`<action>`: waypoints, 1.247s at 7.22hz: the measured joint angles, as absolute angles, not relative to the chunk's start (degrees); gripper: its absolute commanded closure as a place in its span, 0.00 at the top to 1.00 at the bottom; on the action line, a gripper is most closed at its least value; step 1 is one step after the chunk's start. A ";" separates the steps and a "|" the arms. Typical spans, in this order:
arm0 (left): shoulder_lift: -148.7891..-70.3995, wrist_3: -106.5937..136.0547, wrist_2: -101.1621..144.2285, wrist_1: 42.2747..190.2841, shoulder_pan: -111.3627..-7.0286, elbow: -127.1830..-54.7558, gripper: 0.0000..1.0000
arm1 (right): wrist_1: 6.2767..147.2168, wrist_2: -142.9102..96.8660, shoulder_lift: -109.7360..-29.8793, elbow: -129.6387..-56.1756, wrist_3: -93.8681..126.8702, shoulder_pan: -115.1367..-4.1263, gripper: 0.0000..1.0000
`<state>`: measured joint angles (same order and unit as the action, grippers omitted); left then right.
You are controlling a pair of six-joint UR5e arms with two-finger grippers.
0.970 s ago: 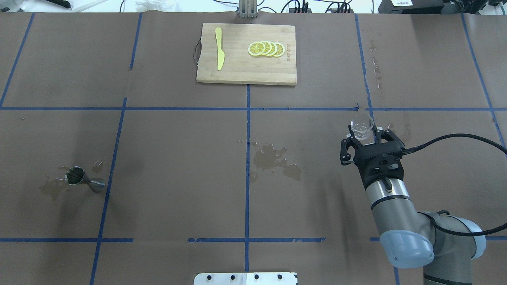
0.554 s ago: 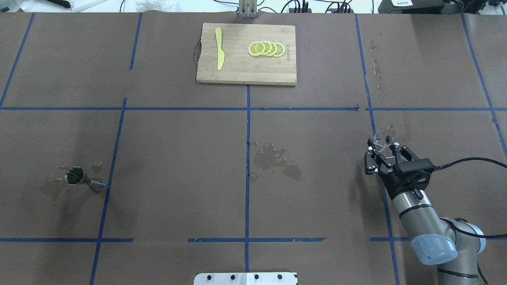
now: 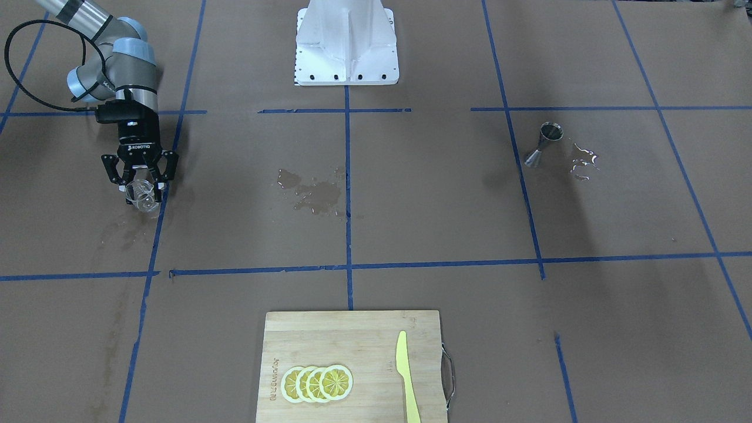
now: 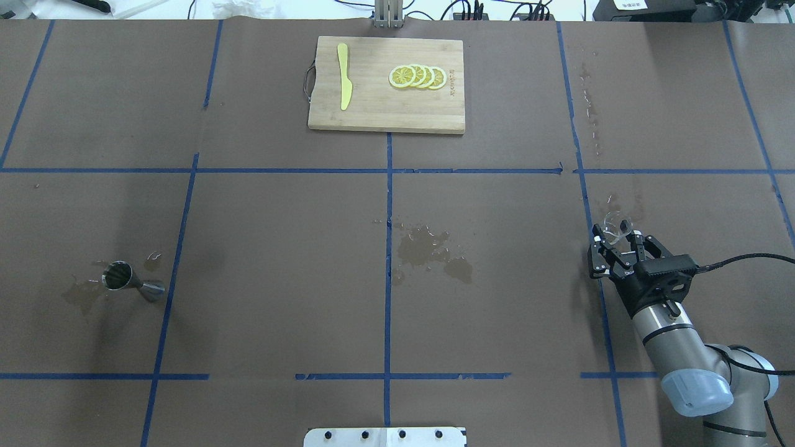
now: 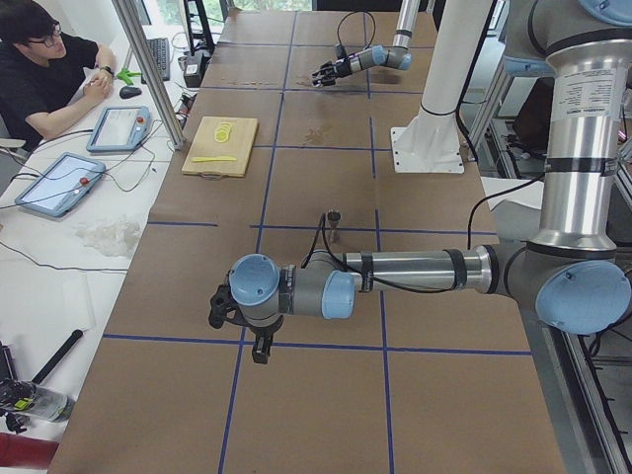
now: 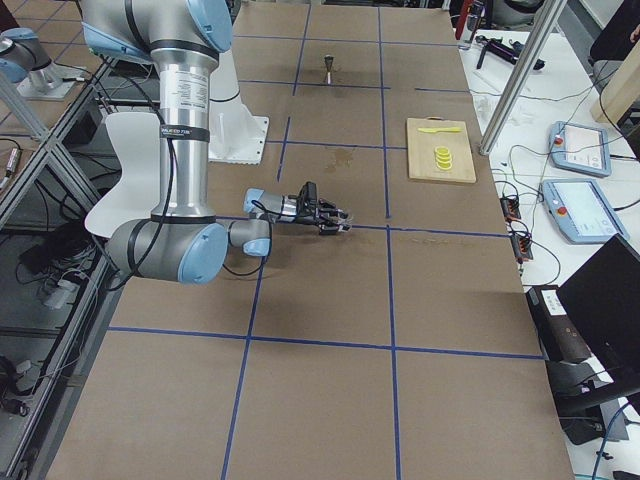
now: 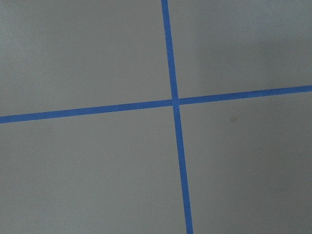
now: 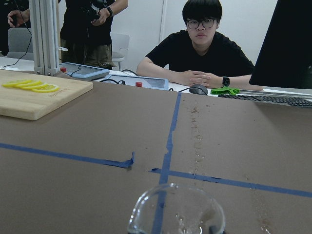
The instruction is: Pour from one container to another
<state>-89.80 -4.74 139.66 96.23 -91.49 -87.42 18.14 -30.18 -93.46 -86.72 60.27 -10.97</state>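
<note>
The jigger (image 5: 334, 219) stands upright beyond the left arm (image 5: 405, 269).

overhead: high, rear, looking down | front: opposite, steep | shared: cutting board (image 4: 372, 112)

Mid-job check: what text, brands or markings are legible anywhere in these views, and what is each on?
"ROBOTIQ": on the black body of the right gripper, front-facing view.
Too small to read: the engraved brand on the bamboo cutting board.
No legible markings: the clear glass beaker held in that gripper.
Nothing else carries readable text.
</note>
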 measured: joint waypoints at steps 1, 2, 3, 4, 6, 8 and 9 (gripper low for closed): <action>-89.86 -4.75 139.66 96.24 -91.49 -87.41 1.00 | 18.12 -30.59 -93.49 -86.23 60.29 -10.95 0.00; -89.92 -4.75 139.66 96.24 -91.47 -87.39 1.00 | 18.11 -31.08 -93.51 -86.00 60.29 -10.95 0.05; -89.99 -4.74 139.66 96.24 -91.44 -87.35 1.00 | 18.11 -31.43 -93.51 -85.92 60.29 -10.95 0.14; -90.07 -4.75 139.66 96.24 -91.42 -87.25 1.00 | 18.11 -31.79 -93.51 -85.90 60.29 -10.95 0.20; -90.18 -4.75 139.66 96.24 -91.38 -87.10 1.00 | 18.09 -32.38 -93.54 -85.88 60.30 -10.96 0.38; -90.24 -4.75 139.66 96.24 -91.34 -87.03 1.00 | 18.04 -32.56 -93.59 -85.88 60.35 -10.97 0.61; -90.29 -4.75 139.66 96.26 -91.32 -87.02 1.00 | 18.03 -32.59 -93.60 -85.88 60.37 -10.97 0.80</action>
